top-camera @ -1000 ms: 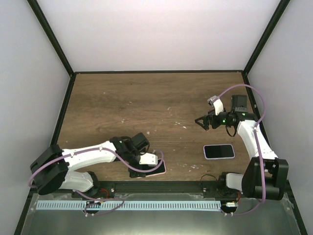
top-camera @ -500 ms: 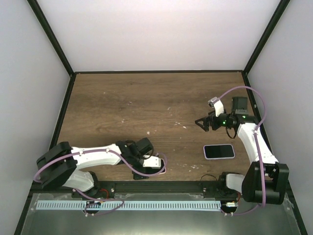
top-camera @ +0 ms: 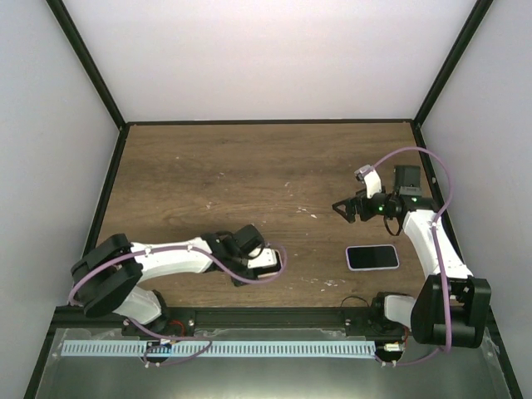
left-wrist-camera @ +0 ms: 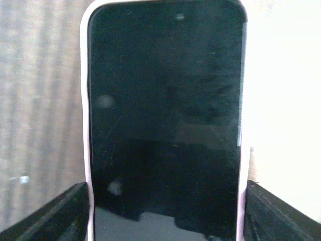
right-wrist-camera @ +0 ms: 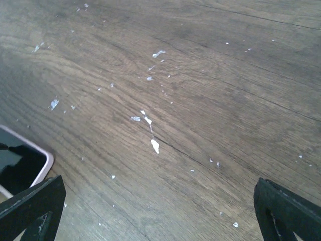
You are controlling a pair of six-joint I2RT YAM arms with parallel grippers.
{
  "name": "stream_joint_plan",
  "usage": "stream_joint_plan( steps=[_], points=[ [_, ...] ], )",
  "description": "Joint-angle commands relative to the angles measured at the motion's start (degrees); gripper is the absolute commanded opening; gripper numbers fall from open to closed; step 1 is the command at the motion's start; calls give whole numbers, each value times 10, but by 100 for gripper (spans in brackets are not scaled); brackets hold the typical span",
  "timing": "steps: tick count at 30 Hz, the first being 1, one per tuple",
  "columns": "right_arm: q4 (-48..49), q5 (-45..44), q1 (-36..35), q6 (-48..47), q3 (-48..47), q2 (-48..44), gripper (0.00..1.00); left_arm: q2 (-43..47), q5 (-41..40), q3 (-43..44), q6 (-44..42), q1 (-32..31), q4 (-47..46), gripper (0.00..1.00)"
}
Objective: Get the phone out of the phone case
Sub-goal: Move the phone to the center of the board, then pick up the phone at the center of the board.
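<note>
Phone [left-wrist-camera: 165, 100]: rigid, slick glass; case [left-wrist-camera: 86, 125] rim probably soft. Grip long edges. Left gripper [left-wrist-camera: 165, 201] straddles them, pinch cannot be told; right gripper [right-wrist-camera: 159, 191] spread.

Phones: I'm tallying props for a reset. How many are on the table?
2. The right phone lies flat on the right side; the left phone sits inside the left end effector, near the front edge. Others may be hidden.

White-shelled left arm [top-camera: 170, 256] and right arm [top-camera: 434, 241], 2 alike, carry black joints and looping lilac cables [top-camera: 416, 151].
</note>
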State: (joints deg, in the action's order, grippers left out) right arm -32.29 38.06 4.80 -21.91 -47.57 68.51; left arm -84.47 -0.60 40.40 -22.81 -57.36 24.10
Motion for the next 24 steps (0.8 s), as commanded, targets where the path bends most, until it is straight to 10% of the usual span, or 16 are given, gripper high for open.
stream_joint_plan(
  steps=[1,10,16,24],
  points=[
    [34,-29,-1,67,-5,5,100,-26,-19,30,8,31,0,65],
    [24,-12,-1,117,-45,67,100,-22,-28,72,30,38,-42,52],
    [-11,60,-1,89,-62,85,100,-6,134,116,-104,78,75,98],
    [-31,96,-1,58,-46,79,100,-38,184,163,-250,147,170,100]
  ],
)
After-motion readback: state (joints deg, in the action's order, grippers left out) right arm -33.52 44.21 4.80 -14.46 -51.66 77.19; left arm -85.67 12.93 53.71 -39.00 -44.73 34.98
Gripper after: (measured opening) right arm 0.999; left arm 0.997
